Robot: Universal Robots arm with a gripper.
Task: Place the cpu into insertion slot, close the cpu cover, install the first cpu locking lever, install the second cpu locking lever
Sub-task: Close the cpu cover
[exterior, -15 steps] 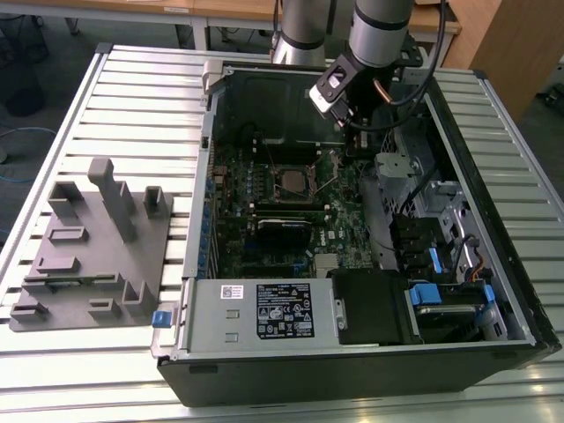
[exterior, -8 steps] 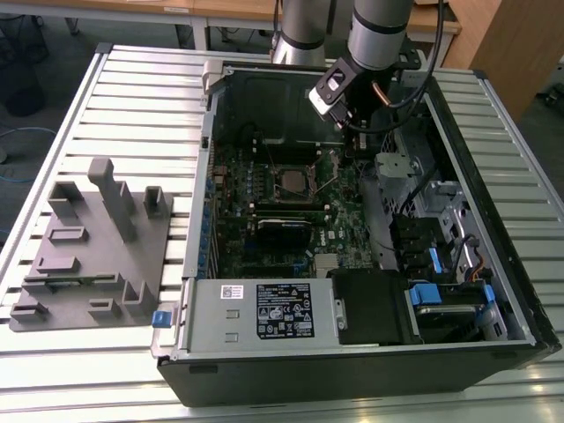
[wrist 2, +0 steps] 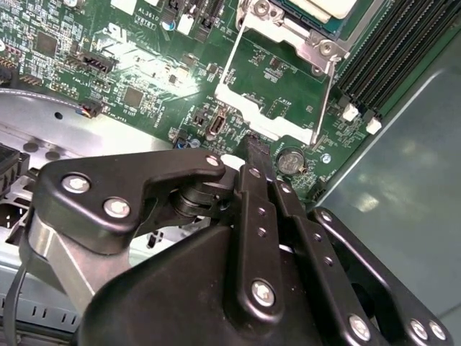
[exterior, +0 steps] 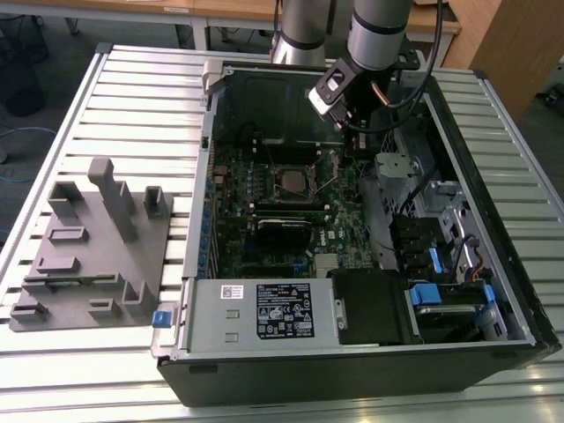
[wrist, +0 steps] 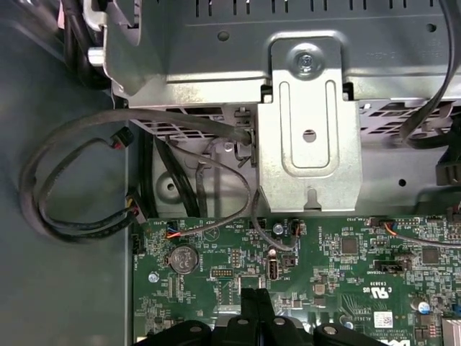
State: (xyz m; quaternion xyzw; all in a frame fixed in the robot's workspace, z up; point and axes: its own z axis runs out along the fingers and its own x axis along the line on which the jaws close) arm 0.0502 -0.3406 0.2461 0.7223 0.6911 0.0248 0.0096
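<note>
Closed, empty pincer point(wrist 2: 252, 146) hovers by the cpu cover point(wrist 2: 248, 105), a thin stiff frame probably best nudged at its edge.

Exterior view looking down, both wrist views close over motherboard point(wrist 2: 144, 65) point(wrist: 331, 281)

surfaces | ribbed silvery metal table point(exterior: 132, 97): satin, smooth; grey moulded plastic fixture block point(exterior: 88, 264): matt | green circuit board point(wrist: 346, 277): lacquered, faintly glossy; thin silvery metal cpu cover point(wrist 2: 248, 108): bright, smooth | black gripper point(wrist 2: 253, 148): matt; bolt heads shiny
</note>
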